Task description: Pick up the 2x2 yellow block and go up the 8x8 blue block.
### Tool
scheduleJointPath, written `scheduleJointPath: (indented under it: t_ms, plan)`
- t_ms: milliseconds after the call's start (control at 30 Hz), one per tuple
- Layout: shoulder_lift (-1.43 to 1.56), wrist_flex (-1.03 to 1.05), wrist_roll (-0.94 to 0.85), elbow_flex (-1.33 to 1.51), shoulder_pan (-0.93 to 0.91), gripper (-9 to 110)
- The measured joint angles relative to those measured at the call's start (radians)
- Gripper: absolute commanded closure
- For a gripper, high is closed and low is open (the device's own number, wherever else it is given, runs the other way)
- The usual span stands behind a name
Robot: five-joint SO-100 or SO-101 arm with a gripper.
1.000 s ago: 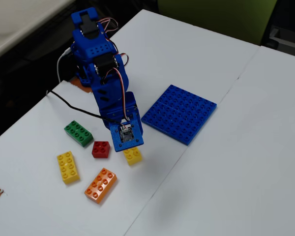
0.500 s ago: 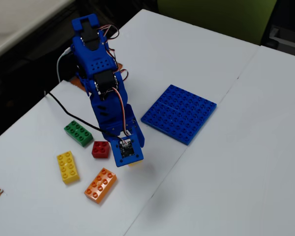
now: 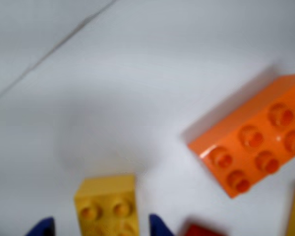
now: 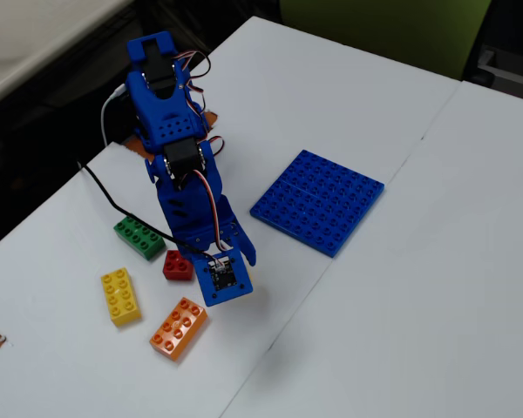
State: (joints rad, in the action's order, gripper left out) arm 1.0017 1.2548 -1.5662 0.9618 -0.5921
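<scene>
A blue plastic robot arm [image 4: 179, 165] bends low over a white tabletop [image 4: 401, 287], its end effector [image 3: 101, 228] spread apart with one blue fingertip [image 3: 42, 227] on each side of the small square yellow plastic four-stud brick [image 3: 107, 204], which sits on the surface between them at the bottom edge of the wrist view; whether the tips touch it cannot be told. In the fixed view the arm's wrist covers most of that brick. Taking the yellow brick as the landmark, an orange eight-stud plastic brick [image 3: 253, 140] lies up and to its right in the wrist view, apart from it, and a sliver of a small red brick [image 3: 201, 230] shows just to its right at the frame's lower edge. In the fixed view the large flat blue square baseplate [image 4: 318, 200] lies well apart to the upper right of the arm's wrist, with a green brick [image 4: 138, 237], the red brick [image 4: 176, 264], a longer yellow brick [image 4: 120, 295] and the orange brick [image 4: 179, 326] to the wrist's left.
</scene>
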Motion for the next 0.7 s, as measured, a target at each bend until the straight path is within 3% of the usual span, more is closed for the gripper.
scheduleJointPath:
  t_ms: [700]
  plan:
    - [-0.092, -0.015, -0.012, 0.0, -0.012, 78]
